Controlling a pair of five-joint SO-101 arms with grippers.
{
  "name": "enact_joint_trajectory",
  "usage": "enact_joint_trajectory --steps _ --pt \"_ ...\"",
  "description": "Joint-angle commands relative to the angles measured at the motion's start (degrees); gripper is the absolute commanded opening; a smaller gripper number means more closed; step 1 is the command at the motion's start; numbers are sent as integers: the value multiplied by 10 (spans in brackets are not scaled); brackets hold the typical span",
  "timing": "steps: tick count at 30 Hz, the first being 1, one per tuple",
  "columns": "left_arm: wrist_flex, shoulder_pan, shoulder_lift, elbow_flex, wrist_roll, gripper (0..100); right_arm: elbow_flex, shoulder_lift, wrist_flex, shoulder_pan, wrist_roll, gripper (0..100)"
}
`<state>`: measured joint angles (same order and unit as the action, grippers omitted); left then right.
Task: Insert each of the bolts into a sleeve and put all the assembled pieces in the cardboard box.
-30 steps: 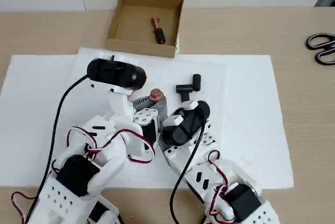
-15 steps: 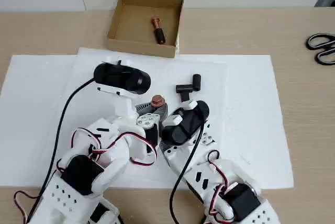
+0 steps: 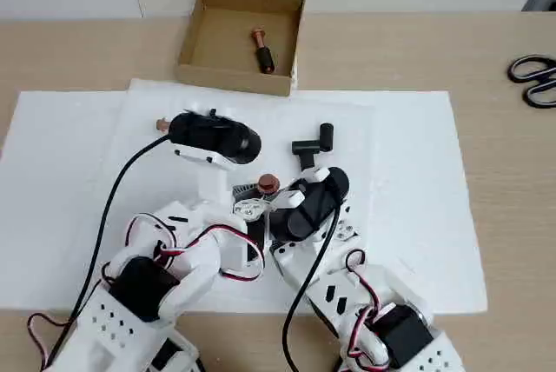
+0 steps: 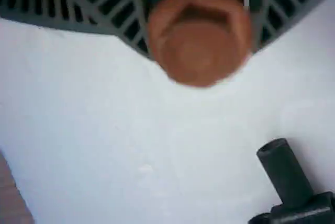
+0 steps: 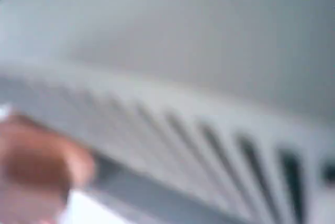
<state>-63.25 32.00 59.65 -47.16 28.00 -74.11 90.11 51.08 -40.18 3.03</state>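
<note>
The left gripper's [image 3: 258, 189] fingers clench the copper bolt [image 4: 199, 38], head up, over the white sheet [image 3: 417, 172] near the black sleeves [image 3: 313, 142]; the right gripper [image 3: 285, 191], its grip impossible to tell, crowds just beside; a knock could tilt or drop the bolt.

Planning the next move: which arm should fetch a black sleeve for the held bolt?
Neither: the left gripper is shut on the bolt, which already sits in a black sleeve.
</note>
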Motion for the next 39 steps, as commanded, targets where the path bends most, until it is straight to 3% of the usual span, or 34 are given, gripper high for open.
enact_joint_trajectory --steps 1,9,16,21,26,32,39 --pt "1 -1 8 7 0 120 10 10 -14 1 4 4" --pt "-55 -2 10 9 0 327 10 9 -14 2 4 4" --pt "-156 -52 10 75 -4 340 10 9 -14 11 4 4" --pt "-251 -97 9 128 -46 340 11 8 -12 57 5 4" --pt "-291 -179 9 174 -65 340 14 -3 -15 137 5 4" --pt "-290 -277 9 190 -62 340 61 -141 -71 236 3 4" --pt "-292 -340 10 221 -64 340 356 -452 -71 239 4 4"
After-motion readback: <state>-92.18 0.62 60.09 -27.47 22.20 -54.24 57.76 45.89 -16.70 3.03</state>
